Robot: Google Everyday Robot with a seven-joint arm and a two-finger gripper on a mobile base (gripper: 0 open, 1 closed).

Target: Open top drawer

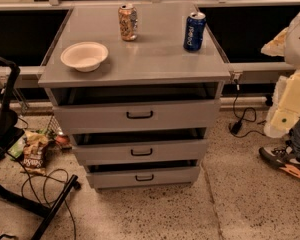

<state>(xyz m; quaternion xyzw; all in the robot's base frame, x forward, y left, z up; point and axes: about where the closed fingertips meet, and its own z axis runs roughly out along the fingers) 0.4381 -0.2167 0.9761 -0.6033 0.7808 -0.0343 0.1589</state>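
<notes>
Grey top drawer [90,118] in sight; my gripper is partly in frame at the right edge.
Nearest, a chip bag [34,157] lies on the floor. Above two smaller drawers [105,152], the top drawer sits just under the tabletop [155,59], barely out if at all, its inside lost in shadow. I judge the reach not yet begun: next I must hook its black handle [139,115] and pull straight. The gripper is open.

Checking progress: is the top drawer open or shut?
Slightly open: the top drawer shows a dark gap behind its front. Hand partly in view.
</notes>
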